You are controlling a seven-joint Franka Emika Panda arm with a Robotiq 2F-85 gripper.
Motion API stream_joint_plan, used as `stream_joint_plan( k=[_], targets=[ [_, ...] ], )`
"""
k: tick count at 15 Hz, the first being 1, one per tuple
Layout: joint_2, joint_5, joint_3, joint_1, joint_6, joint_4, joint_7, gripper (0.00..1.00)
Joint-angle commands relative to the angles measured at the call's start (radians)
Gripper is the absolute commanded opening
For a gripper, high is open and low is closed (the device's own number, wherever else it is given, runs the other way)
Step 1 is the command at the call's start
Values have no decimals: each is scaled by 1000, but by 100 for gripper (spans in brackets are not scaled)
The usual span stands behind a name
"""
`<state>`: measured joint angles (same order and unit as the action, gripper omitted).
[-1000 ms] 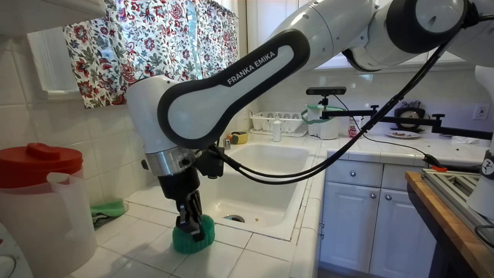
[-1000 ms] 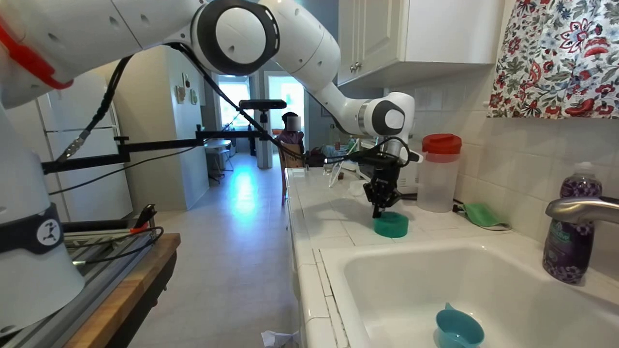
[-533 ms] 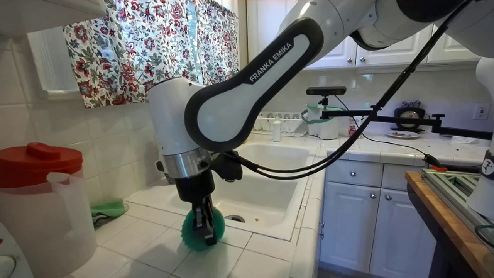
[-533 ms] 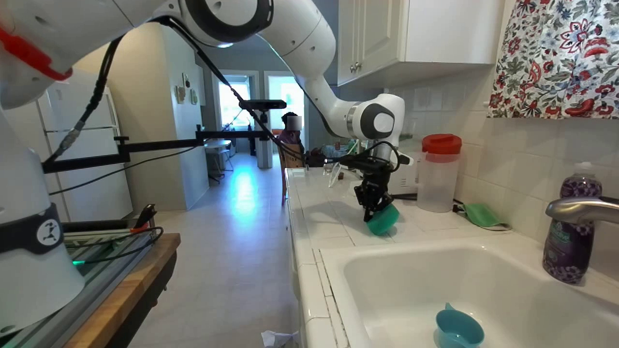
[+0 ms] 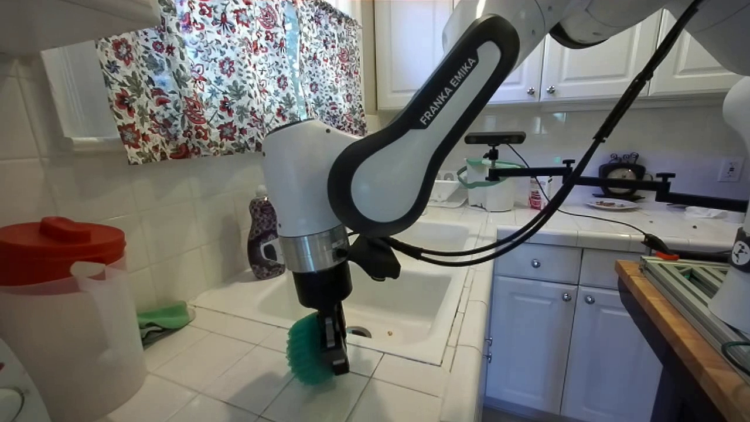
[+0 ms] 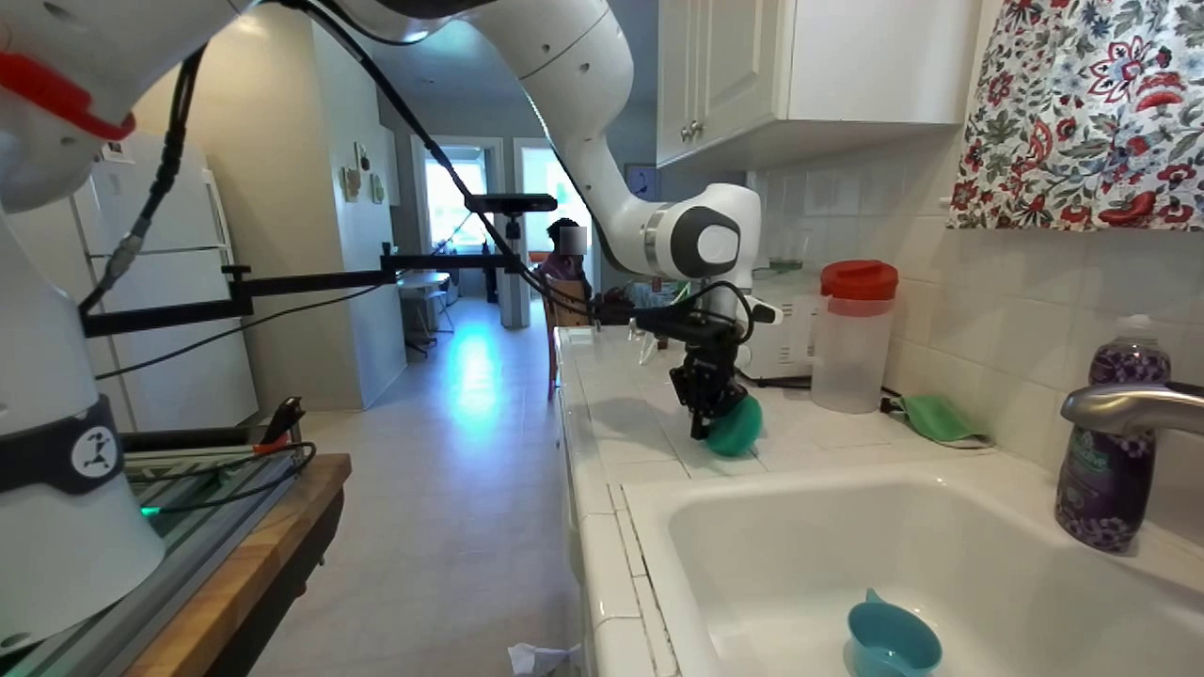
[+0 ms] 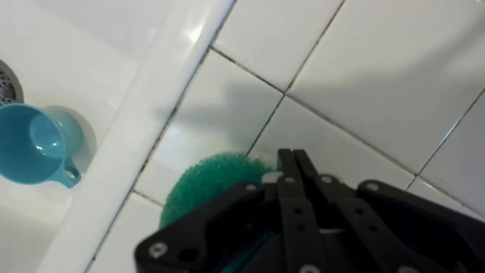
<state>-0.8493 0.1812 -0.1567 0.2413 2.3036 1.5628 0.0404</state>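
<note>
The hold looks made: in the wrist view the two fingers (image 7: 287,163) are together at the tips, and in both exterior views the green scrubber (image 5: 306,351) leans tilted on its edge against them. I judge them clamped on some thin part of it, though the contact itself is hidden. A clear lift off the worktop (image 5: 199,351) is not yet made, as far as can be told; the scrubber's lower side is at or just above the tiles, between front edge and wall edge, right beside the sink (image 7: 140,102).

Counted left to right in an exterior view: one plastic pitcher with a red lid (image 5: 64,322), near the worktop's wall edge; one green cloth (image 5: 167,316), lying along that edge; one purple dish-soap bottle (image 5: 261,225), standing at the wall edge beside the sink; one scrubber; one sink. On the far stretch of worktop come one dish rack (image 5: 446,192), one green-trimmed bucket (image 5: 495,196), one plate (image 5: 627,206) and, towards its back edge, one clock (image 5: 621,172). The wrist view adds one teal handled cup (image 7: 38,144) in the sink, beside its single drain (image 7: 7,89).
</note>
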Motion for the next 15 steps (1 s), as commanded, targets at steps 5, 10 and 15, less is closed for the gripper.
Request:
stream_joint_plan(
  k=[5,10,15],
  targets=[
    [100,-6,17,-6,101,151,8,0],
    [131,-4,19,0,102,163,6,33],
    [134,19,26,9,120,163,19,69]
  ],
)
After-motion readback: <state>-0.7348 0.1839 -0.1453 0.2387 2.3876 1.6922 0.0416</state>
